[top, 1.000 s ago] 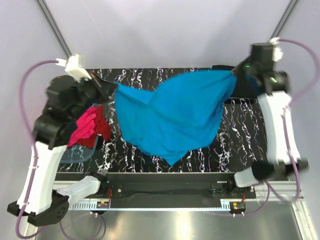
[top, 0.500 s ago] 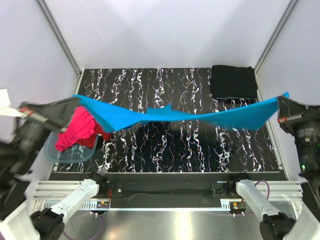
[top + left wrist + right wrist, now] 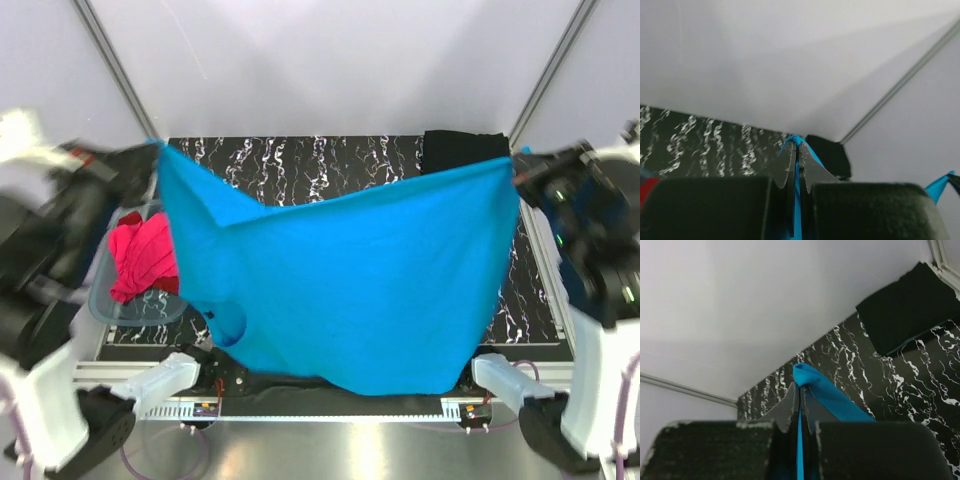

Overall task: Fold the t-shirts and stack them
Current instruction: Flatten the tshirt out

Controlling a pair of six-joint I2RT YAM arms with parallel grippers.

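Observation:
The turquoise-blue t-shirt point(image 3: 350, 280) hangs spread wide in the air between both arms, covering most of the table in the top view. My left gripper point(image 3: 155, 148) is shut on its upper left corner; blue cloth shows between the jaws in the left wrist view point(image 3: 797, 150). My right gripper point(image 3: 518, 170) is shut on its upper right corner, with cloth point(image 3: 815, 385) bulging past the tips. A folded black t-shirt point(image 3: 462, 148) lies at the table's far right corner. Magenta-pink and red shirts point(image 3: 140, 258) sit crumpled in the tub at the left.
A translucent pale-blue plastic tub point(image 3: 130, 310) stands at the table's left edge. The black marbled tabletop point(image 3: 320, 165) shows behind the hanging shirt. Grey walls and metal posts enclose the cell. The folded black shirt also shows in the right wrist view point(image 3: 910, 310).
Both arms have swung and lifted the blue shirt: from a bunched drape over the table, through a flat horizontal stretch, to hanging spread like a curtain toward the near edge.

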